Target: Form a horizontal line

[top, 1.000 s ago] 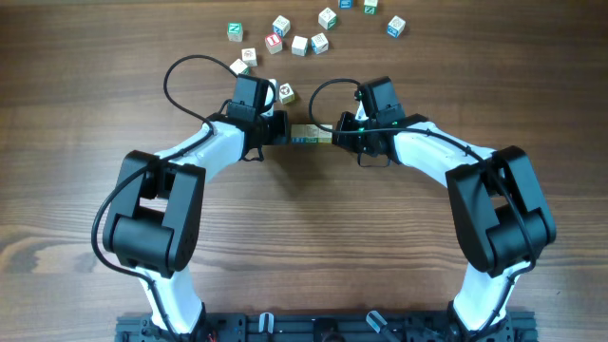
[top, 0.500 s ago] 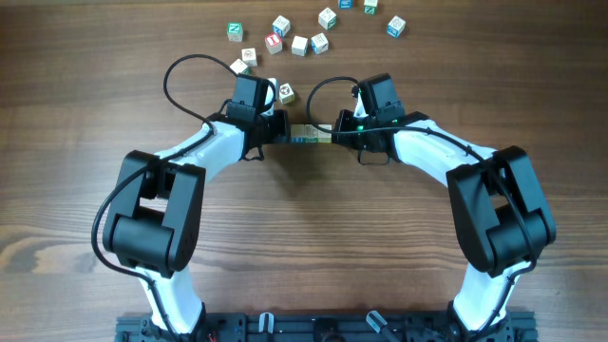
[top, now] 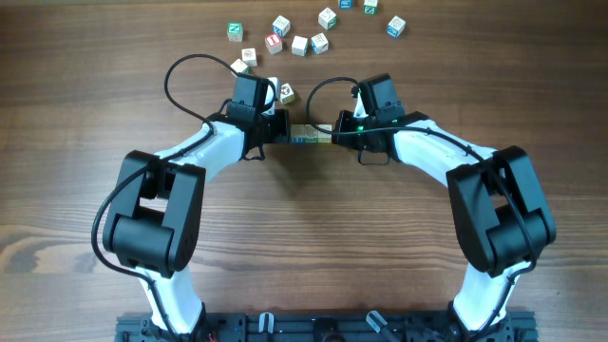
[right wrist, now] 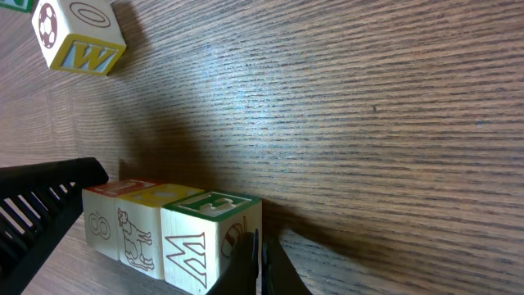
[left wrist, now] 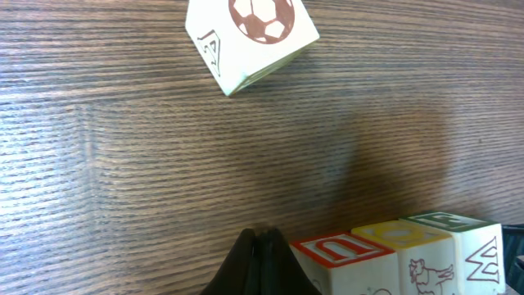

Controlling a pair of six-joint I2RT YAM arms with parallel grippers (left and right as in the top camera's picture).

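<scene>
Right wrist view showed the horizontal line (right wrist: 168, 233) of three cubes edge to edge, the closed left end effector (left wrist: 260, 244) and closed right end effector (right wrist: 255, 250) against its ends; little seemed left.

Overhead, the horizontal line (top: 311, 136) shows only as a thin strip, both ends covered, its marks too small to read. The left wrist view cuts the line off at its bottom edge and clips a football-marked cube (left wrist: 250, 37) at the top.
</scene>
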